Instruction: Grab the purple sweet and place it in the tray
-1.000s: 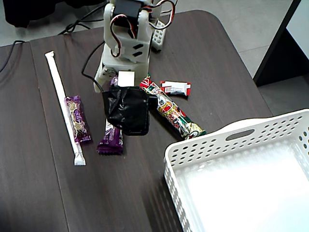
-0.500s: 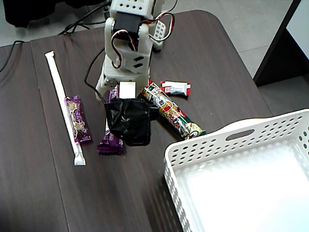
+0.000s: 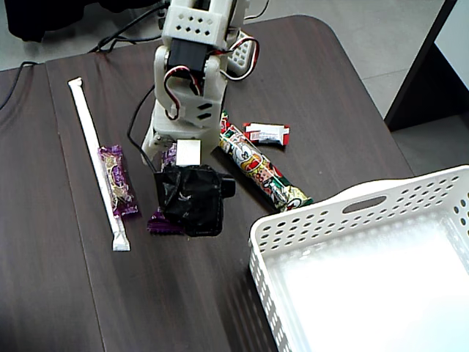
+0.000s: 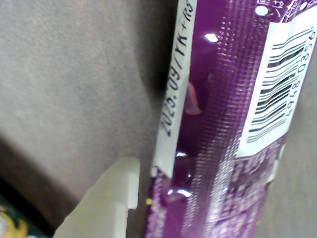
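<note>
Gripper (image 3: 187,207), low over the surface (image 3: 330,110), shows one pale finger (image 4: 106,198) just left of the purple sweet (image 4: 223,124) in the wrist view; how wide it stands cannot be told. Tray (image 3: 308,220) sits well to the right.

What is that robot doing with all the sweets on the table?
The robot arm is bent low over a purple sweet in the middle of the dark table. In the wrist view one of its fingers sits right beside the wrapper, but I cannot tell whether they are squeezing it. The sweet seems to lie flat on the table. A second purple sweet lies further left in the fixed view, beside a paper-wrapped straw. The white tray is empty.
</note>
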Controlling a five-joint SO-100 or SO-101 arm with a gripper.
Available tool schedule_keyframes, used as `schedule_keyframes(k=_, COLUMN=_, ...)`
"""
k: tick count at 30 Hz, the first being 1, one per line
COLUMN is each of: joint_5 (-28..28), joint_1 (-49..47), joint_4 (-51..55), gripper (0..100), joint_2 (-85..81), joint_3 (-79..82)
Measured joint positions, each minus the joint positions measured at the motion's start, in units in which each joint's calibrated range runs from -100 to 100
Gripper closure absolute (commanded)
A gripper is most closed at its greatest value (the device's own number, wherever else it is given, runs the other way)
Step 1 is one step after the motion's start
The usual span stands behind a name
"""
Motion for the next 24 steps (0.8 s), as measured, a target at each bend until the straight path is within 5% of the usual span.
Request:
schedule_keyframes(k=7, joint_5=4.3, joint_1=2.2, joint_4=0.0, gripper=74, joint_2=3.2, joint_3=0.0)
schedule_keyframes(k=19, joint_5=2.0, joint_1=2.1, joint_4=0.0, gripper=74, joint_2=3.6, joint_3=0.0)
schedule_keyframes(k=24, joint_5=1.8, joint_1=0.7, joint_4=0.0, gripper=88, joint_2=3.6, joint_3=0.0)
